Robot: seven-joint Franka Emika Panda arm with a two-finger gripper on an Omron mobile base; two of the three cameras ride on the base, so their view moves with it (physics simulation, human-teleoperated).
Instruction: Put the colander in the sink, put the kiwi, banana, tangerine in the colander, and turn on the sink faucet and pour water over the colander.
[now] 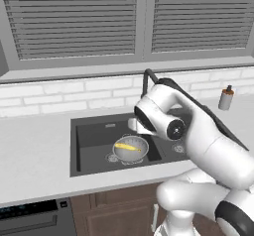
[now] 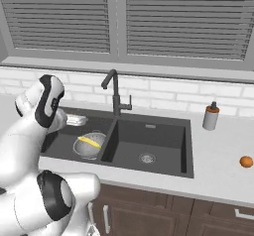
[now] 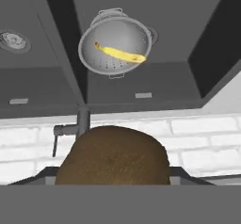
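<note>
Kiwi held above the sink

The fingers point(image 3: 113, 183) grasp the brown kiwi point(image 3: 113, 156) over the sink point(image 2: 186, 146); beyond, the banana point(image 3: 120, 54) lies in the colander point(image 3: 96, 60) in one basin, and the tangerine point(image 2: 246, 161) sits far off on the tabletop point(image 2: 223, 178).

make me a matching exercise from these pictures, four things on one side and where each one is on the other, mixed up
Things:
1. banana
2. kiwi
3. tangerine
4. colander

Places:
A. on the counter right of the sink
B. in the left basin of the sink
C. lying in the colander
D. in the gripper, above the sink

Pairs: 1-C, 2-D, 3-A, 4-B
</note>
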